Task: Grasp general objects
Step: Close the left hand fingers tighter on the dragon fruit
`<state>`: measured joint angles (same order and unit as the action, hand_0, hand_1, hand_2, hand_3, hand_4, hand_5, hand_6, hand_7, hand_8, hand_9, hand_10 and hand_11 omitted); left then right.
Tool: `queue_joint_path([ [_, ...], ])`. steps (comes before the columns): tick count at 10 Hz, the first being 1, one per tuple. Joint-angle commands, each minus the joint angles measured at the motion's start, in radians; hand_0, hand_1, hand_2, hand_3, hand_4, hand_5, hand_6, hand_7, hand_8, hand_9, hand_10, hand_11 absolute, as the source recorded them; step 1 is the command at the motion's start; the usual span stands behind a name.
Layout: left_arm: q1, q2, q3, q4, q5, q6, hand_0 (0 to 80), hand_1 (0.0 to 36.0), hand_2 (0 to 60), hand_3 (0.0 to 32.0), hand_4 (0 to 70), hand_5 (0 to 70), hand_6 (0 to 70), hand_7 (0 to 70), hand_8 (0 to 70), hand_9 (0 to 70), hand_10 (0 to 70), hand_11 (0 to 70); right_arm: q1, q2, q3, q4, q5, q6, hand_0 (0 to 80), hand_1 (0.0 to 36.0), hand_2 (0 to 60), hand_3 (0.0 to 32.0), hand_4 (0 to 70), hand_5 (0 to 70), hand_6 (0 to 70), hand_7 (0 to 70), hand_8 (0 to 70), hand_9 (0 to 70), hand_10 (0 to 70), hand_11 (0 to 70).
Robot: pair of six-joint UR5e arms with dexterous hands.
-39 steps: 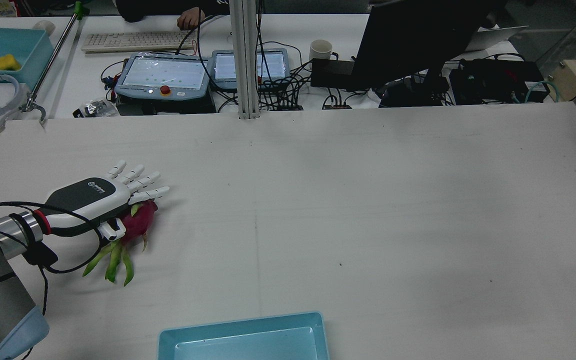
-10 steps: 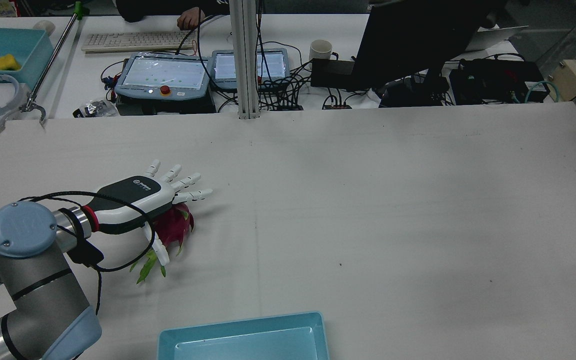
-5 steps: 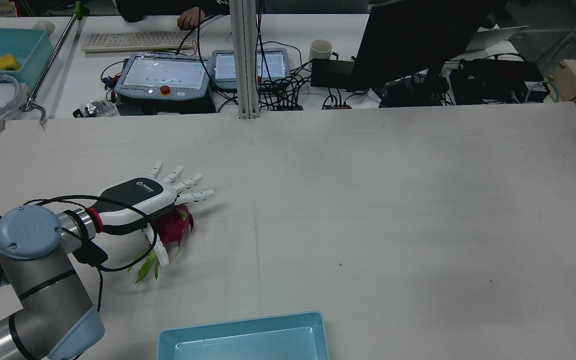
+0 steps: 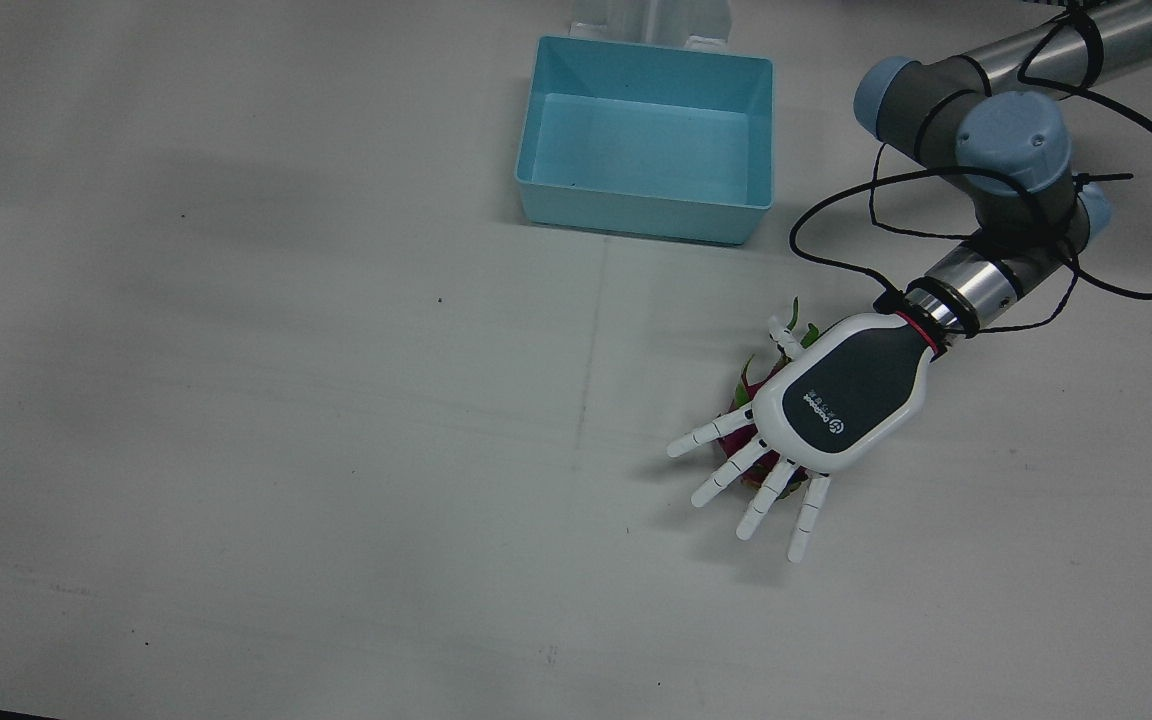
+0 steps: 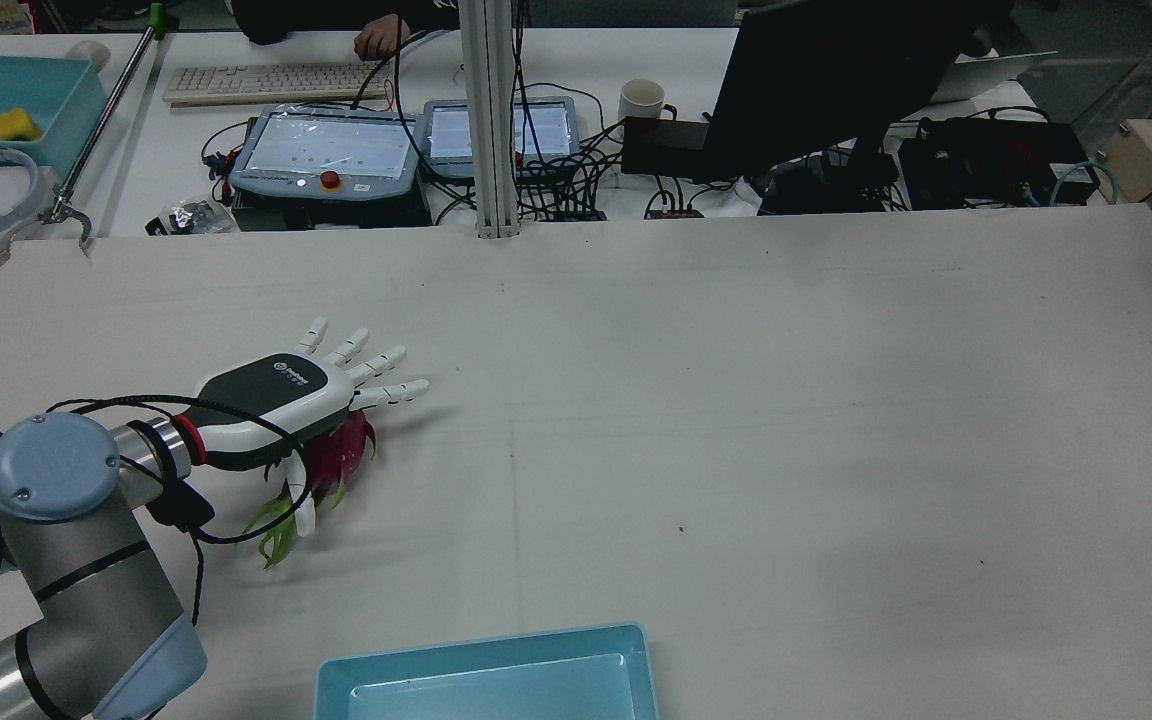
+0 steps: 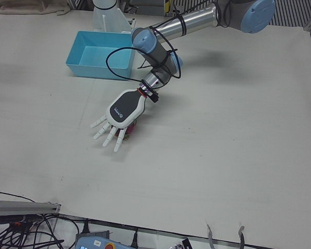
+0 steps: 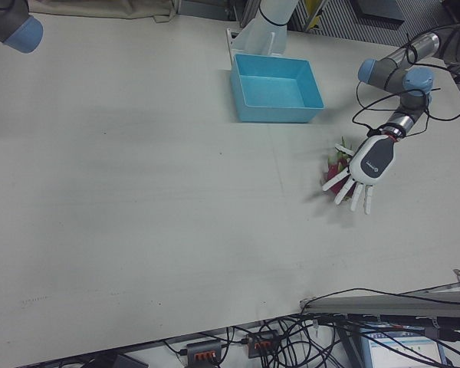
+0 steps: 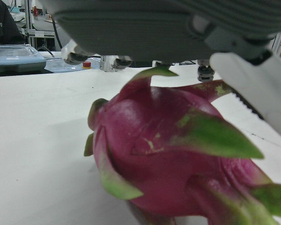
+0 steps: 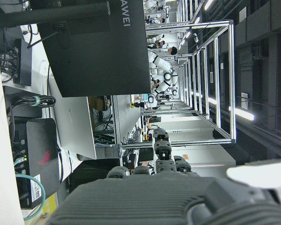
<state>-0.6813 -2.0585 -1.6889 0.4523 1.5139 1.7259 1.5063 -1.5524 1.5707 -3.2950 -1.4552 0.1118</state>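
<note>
The magenta dragon fruit point(image 8: 168, 154) with green-tipped scales lies on the white table point(image 5: 736, 400) directly under my left hand point(image 5: 276, 400), its green leafy end poking out toward my arm's side. Its skin is deep pink and glossy, with fleshy flaps that fade from pink to yellow-green at their points.

My left hand hovers palm-down over it with the fingers point(image 4: 736, 470) stretched out straight and fanned apart, past the fruit; the thumb point(image 5: 304, 510) hangs down beside the fruit. I am not holding it.

The left hand view shows the fruit's skin close up, with my palm just above it, which no other view gives. The front view hides nearly all the fruit under my hand and shows the light blue rectangular plastic bin point(image 4: 646, 140) well apart from it. The rear view shows the fruit's red body point(image 5: 341, 455).

My right hand point(image 9: 168, 197) shows only in its own view, aimed at the room; I cannot tell how its fingers stand.
</note>
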Motion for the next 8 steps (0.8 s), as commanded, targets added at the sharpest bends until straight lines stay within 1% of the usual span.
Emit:
queue_joint_path([
  [1, 0.000, 0.018, -0.003, -0.029, -0.001, 0.038, 69.2, 36.0, 31.1, 32.0, 0.0, 0.0, 0.0, 4.1, 0.0, 0.0, 5.3, 11.5, 0.000, 0.000, 0.000, 0.000, -0.001, 0.000, 0.0, 0.0, 0.0, 0.0, 0.0, 0.0, 0.0, 0.0, 0.0, 0.0, 0.0, 0.0],
  [2, -0.001, 0.018, -0.005, -0.029, -0.003, 0.040, 78.1, 36.0, 41.3, 32.0, 0.0, 0.0, 0.0, 4.9, 0.0, 0.0, 6.0, 12.9, 0.000, 0.000, 0.000, 0.000, -0.001, 0.000, 0.0, 0.0, 0.0, 0.0, 0.0, 0.0, 0.0, 0.0, 0.0, 0.0, 0.0, 0.0],
  [3, -0.003, 0.018, -0.005, -0.033, -0.003, 0.040, 80.0, 36.0, 44.2, 32.0, 0.0, 0.0, 0.0, 5.1, 0.2, 0.0, 6.5, 13.7, 0.000, 0.000, 0.000, 0.000, 0.001, 0.000, 0.0, 0.0, 0.0, 0.0, 0.0, 0.0, 0.0, 0.0, 0.0, 0.0, 0.0, 0.0],
  [4, -0.003, 0.026, -0.005, -0.044, -0.003, 0.040, 80.0, 36.0, 37.1, 32.0, 0.0, 0.0, 0.0, 5.5, 0.6, 0.0, 6.8, 14.1, 0.000, 0.000, 0.000, 0.000, -0.001, 0.000, 0.0, 0.0, 0.0, 0.0, 0.0, 0.0, 0.0, 0.0, 0.0, 0.0, 0.0, 0.0],
  [6, -0.004, 0.028, -0.003, -0.053, -0.004, 0.040, 79.1, 36.0, 38.6, 32.0, 0.0, 0.0, 0.0, 8.2, 1.9, 0.2, 8.4, 16.3, 0.000, 0.000, 0.000, 0.000, -0.001, 0.000, 0.0, 0.0, 0.0, 0.0, 0.0, 0.0, 0.0, 0.0, 0.0, 0.0, 0.0, 0.0],
  [7, -0.004, 0.028, -0.002, -0.055, -0.004, 0.040, 74.7, 36.0, 40.3, 32.0, 0.0, 0.2, 0.0, 11.5, 3.2, 0.9, 10.5, 19.3, 0.000, 0.000, 0.000, 0.000, -0.001, 0.000, 0.0, 0.0, 0.0, 0.0, 0.0, 0.0, 0.0, 0.0, 0.0, 0.0, 0.0, 0.0],
  [8, -0.004, 0.028, 0.000, -0.055, -0.003, 0.040, 70.4, 36.0, 41.8, 32.0, 0.0, 2.1, 0.0, 14.5, 4.3, 1.5, 12.9, 22.6, 0.000, 0.000, 0.000, 0.000, -0.001, 0.000, 0.0, 0.0, 0.0, 0.0, 0.0, 0.0, 0.0, 0.0, 0.0, 0.0, 0.0, 0.0],
])
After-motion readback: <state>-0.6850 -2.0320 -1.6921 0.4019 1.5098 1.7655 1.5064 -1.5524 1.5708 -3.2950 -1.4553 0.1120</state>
